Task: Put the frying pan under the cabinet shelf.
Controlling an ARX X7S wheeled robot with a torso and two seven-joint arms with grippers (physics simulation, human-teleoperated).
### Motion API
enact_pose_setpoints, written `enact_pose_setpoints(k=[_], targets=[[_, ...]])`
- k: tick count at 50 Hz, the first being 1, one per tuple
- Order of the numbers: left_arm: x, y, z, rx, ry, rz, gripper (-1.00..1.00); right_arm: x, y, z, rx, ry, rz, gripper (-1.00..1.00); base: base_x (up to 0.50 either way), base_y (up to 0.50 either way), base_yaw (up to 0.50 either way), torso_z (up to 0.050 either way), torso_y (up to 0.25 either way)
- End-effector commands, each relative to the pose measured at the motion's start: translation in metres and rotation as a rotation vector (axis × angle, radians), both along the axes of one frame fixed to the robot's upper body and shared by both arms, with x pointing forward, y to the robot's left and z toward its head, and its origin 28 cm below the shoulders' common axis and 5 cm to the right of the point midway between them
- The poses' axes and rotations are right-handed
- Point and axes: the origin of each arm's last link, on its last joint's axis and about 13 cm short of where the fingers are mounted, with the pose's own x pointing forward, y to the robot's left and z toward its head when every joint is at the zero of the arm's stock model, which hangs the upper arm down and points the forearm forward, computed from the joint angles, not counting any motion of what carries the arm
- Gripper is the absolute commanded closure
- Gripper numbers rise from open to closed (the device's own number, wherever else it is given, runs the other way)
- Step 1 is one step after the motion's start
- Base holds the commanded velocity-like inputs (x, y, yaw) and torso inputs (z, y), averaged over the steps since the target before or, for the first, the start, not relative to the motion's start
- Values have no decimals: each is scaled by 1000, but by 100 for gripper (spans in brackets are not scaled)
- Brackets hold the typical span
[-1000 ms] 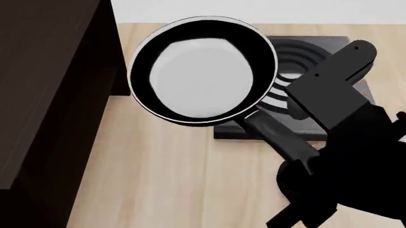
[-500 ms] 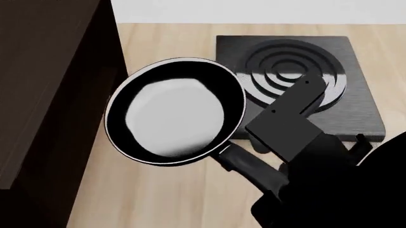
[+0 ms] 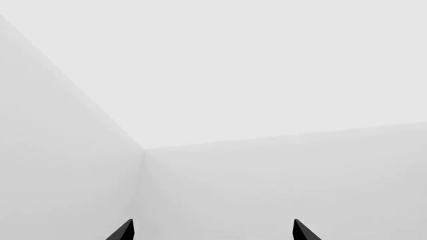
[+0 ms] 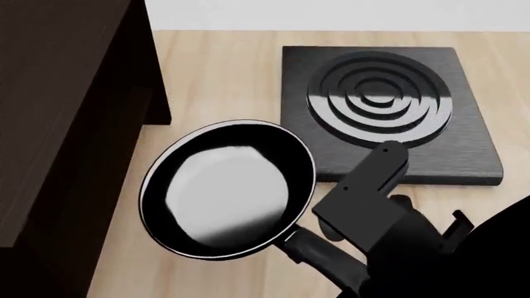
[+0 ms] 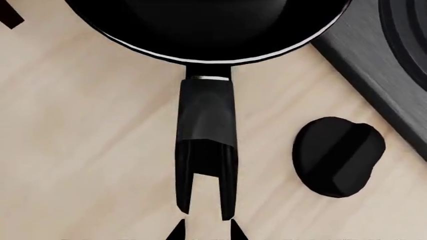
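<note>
black frying pan (image 4: 228, 189), beside dark cabinet shelf (image 4: 66, 124)

Light wood countertop (image 4: 223, 81) here, with the square black stove plate (image 4: 472, 149) sitting flat on it and the dark cabinet shelf (image 4: 58, 124) alongside.

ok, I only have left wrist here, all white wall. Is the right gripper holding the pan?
Observer: Yes. The right gripper is shut on the frying pan's handle.
Operator: Pan off the stove?
Observer: Yes. The frying pan is over bare wood, clear of the stove plate.
Operator: Where's the cabinet?
Observer: The cabinet shelf stands beside the pan on the robot's left; the pan isn't under it yet.
</note>
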Motion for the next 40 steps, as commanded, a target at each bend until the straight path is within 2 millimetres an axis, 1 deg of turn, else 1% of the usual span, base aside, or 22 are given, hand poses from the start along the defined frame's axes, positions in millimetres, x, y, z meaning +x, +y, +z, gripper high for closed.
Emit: enact_pose_setpoints(k=[1,8,20,30,40], targets=[[0,-1,0,1,1,-1,-100,4,0,0,-9,-60,-5,100,0,0,0,0,0],[0,0,0,0,2,5,-100,6,2,-9,-11,-44,1,100,0,0,0,0,1],[-2,2,-2,-3,4,16,-100,13,13,-20,0,-28,39,100,0,0,0,0,1],[-2,5,-3,-5,9,28,-100,28,25,-32,29,-30,66,100,0,0,0,1,2],[-2,7,-5,-7,13,45,-100,38,35,-41,47,-24,87,100,0,0,0,0,1]])
